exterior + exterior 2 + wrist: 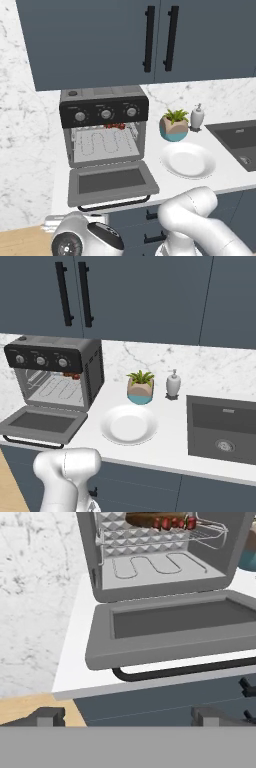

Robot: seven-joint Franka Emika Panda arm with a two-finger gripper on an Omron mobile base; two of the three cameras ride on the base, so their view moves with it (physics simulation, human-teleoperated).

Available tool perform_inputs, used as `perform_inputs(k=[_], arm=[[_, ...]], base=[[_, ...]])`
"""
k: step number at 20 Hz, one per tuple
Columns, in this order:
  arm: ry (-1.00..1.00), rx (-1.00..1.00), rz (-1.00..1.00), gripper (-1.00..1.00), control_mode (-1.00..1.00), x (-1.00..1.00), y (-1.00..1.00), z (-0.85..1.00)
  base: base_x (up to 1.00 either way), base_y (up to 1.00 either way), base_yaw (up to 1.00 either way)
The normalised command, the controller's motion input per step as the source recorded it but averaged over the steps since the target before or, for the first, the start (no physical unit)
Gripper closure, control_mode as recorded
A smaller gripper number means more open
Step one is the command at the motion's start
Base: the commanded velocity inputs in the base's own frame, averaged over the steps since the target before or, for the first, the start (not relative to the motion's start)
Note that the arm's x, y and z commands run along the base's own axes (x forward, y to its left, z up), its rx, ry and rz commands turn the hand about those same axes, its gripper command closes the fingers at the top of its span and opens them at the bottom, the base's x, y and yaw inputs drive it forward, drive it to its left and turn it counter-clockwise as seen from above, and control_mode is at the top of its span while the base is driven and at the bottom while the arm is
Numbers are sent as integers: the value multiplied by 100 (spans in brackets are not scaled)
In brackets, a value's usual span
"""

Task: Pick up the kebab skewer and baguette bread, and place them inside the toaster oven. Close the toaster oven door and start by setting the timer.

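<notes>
my end effector [128, 716] hangs wide open and empty below the dropped toaster oven door [175, 629], whose stiff, hinged flap i'd lift by its black bar handle [185, 671], while the hand view shows kebab skewer [175, 522] and baguette bread [142, 518] on the rack.

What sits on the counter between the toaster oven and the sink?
A white plate, with a potted plant and soap dispenser behind it, in both base views.

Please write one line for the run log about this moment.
skewer and baguette: on oven rack | oven door: open, flat | gripper: open, empty, facing door | plate: empty
</notes>
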Motion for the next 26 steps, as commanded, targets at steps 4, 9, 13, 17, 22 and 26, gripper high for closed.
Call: perform_inputs(k=[4, 9, 13, 17, 22, 26], arm=[[0, 0, 0, -100, -100, 30, 0, -31], [-2, 0, -5, -100, -100, 2, 0, -35], [-2, 0, -8, -100, -100, 0, 0, -31], [-2, 0, -12, -100, -100, 1, 0, -14], [0, 0, -10, -100, -100, 11, -8, 0], [0, 0, -5, -100, -100, 18, -1, 0]], base=[[0, 0, 0], [0, 0, 0], [0, 0, 0], [0, 0, 0], [0, 0, 0], [0, 0, 0]])
